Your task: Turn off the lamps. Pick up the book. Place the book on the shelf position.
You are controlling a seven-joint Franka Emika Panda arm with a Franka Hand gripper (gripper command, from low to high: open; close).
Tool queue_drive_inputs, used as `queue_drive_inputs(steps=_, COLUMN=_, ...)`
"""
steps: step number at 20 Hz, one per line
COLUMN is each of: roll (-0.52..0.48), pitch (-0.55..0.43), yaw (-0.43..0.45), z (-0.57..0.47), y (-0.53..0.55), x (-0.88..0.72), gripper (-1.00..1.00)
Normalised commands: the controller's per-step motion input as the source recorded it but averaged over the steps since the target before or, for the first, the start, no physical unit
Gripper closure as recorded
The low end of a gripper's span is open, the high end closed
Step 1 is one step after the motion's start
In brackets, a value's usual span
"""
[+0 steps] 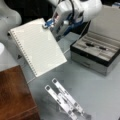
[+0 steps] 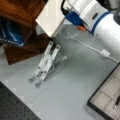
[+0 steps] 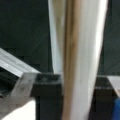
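Black-and-silver, the open case (image 1: 100, 53) is sitting on the grey tabletop (image 1: 92, 90) below the gripper (image 1: 51, 25) and toward a front view's right; its pale lined tray is holding a dark pen (image 1: 96, 46) in one of the long grooves. The case's corner (image 2: 107, 98) is also showing in a front view's bottom right, with pale compartments inside. A silver perforated metal stand (image 1: 66, 98) is lying folded on the tabletop well below the gripper, and it is showing in a front view as well (image 2: 46, 62). A white cable (image 2: 100, 51) is running across the grey surface under the arm.

The book (image 1: 37, 46) is hanging in the air, lifted clear of the tabletop and tilted, its spiral binding running along the edge farthest from the gripper. The gripper is clamping the book at its upper corner (the one nearest the arm), with the lined white page spreading down and away toward a front view's left. In the wrist view the book's edge (image 3: 75, 60) is standing upright between the dark fingers (image 3: 46, 100), which are pressing against it on both sides. The shelf position (image 1: 15, 95), a glossy reddish-brown board, is lying below the book's lower corner and apart from it, well away from the gripper.
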Motion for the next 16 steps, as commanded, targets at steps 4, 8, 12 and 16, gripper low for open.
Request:
queue_drive_inputs(steps=4, roll=0.144, pitch=0.075, yaw=-0.045, z=0.24, y=-0.29, x=-0.40, gripper=1.00)
queue_drive_inputs(steps=8, roll=0.109, pitch=0.059, yaw=-0.005, z=0.17, y=-0.49, x=-0.54, gripper=1.00)
queue_drive_inputs(steps=12, roll=0.103, pitch=0.025, yaw=0.094, z=0.11, y=-0.55, x=-0.55, gripper=1.00)
queue_drive_inputs(steps=16, roll=0.090, pitch=0.005, yaw=0.208, z=0.08, y=-0.38, x=-0.43, gripper=1.00)
